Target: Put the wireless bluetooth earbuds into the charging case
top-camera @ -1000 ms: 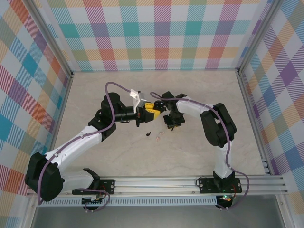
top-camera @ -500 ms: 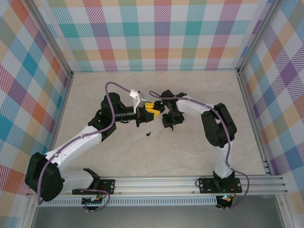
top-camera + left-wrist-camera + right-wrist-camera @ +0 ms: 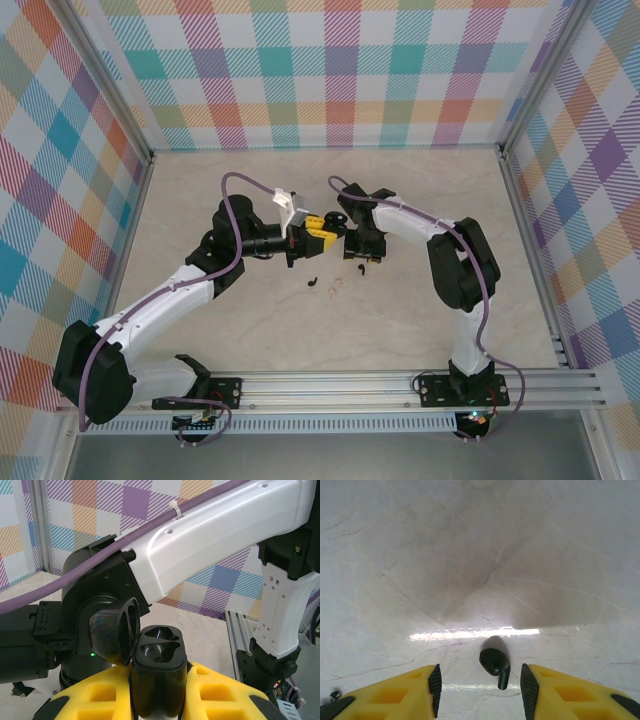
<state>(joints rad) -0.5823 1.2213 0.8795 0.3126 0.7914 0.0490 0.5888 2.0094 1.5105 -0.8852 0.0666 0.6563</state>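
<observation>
Right hand [image 3: 480, 689] has drawn back a little toward the far wall, and its fingers now stand parted above the pale marbled desk [image 3: 470, 555]. One black earbud [image 3: 494, 661] lies on the desk between them, touching neither. Left hand [image 3: 159, 700], close beside it, clamps the dark charging case [image 3: 159, 652], lid open. A second earbud [image 3: 313, 281] lies below the left hand, toward the bases. Plaid walls [image 3: 340, 70] and the near aluminium rail [image 3: 400, 380] stand well apart from both hands, with bare desk around them.
</observation>
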